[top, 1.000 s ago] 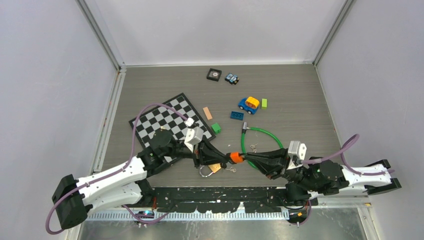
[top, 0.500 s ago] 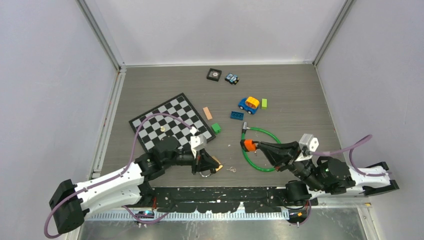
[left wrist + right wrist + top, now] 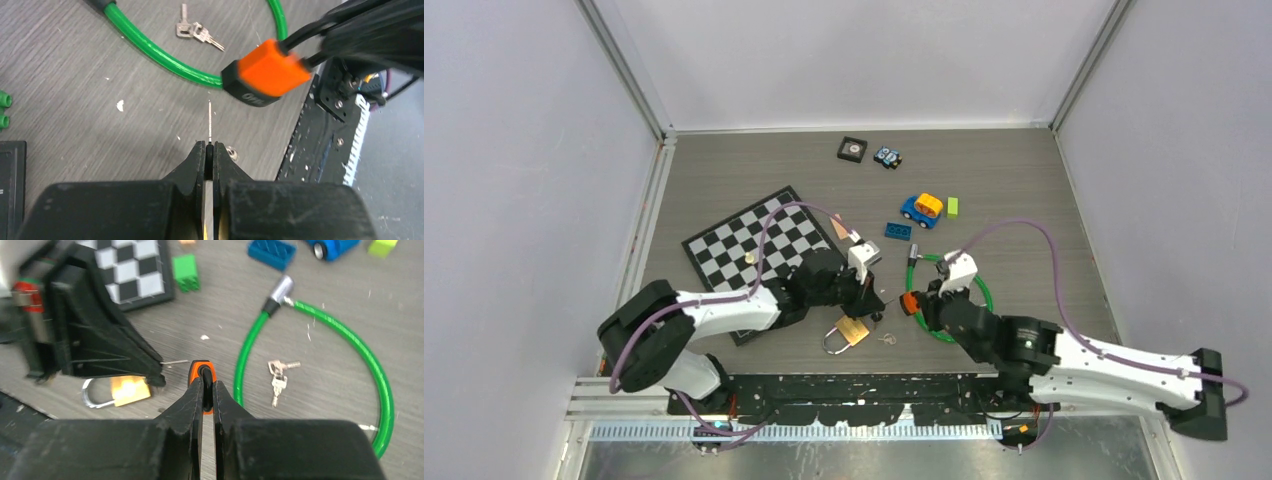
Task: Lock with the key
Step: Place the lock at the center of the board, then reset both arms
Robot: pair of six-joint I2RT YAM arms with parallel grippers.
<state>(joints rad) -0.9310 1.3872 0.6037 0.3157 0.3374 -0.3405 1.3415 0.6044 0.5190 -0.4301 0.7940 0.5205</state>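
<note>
My left gripper [image 3: 871, 300] is shut on a small silver key; its thin blade [image 3: 209, 117] sticks out from the fingertips [image 3: 209, 146] toward the orange lock head [image 3: 267, 72]. My right gripper [image 3: 207, 385] is shut on that orange lock head [image 3: 201, 371] and holds it just right of the key tip [image 3: 175, 362], a small gap apart. In the top view the orange head [image 3: 908, 304] sits between the two grippers, with my right gripper [image 3: 916, 304] on it. The green cable [image 3: 974, 290] loops on the table behind.
A brass padlock [image 3: 849, 333] lies below my left gripper, with a loose key [image 3: 886, 338] beside it. A key bunch [image 3: 277, 377] lies inside the cable loop. The chessboard [image 3: 744, 240], a green brick [image 3: 186, 272], blue brick [image 3: 898, 231] and toy car [image 3: 921, 209] lie farther back.
Both arms have reached further onto the table. The two grippers, apart half a second ago, have come together again, key tip facing the orange lock head. The brass padlock stays on the table.
</note>
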